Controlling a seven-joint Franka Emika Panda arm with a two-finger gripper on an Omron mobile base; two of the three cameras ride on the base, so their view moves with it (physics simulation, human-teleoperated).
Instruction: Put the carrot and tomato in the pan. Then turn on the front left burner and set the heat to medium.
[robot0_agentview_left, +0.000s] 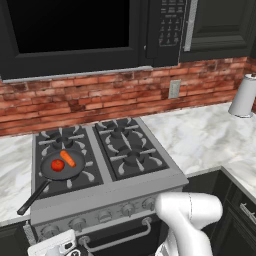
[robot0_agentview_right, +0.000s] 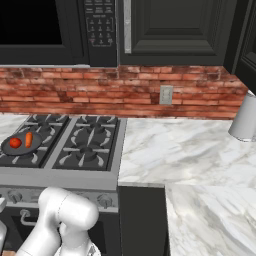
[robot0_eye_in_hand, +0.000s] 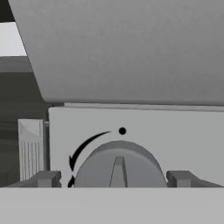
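My tool sits right at a grey stove knob, its tips spread apart on either side, not touching it. Up on the stove, the pan rests on the front left burner, holding the tomato and the carrot side by side.

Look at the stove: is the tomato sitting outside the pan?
No, the tomato lies inside the black pan, right beside the carrot.
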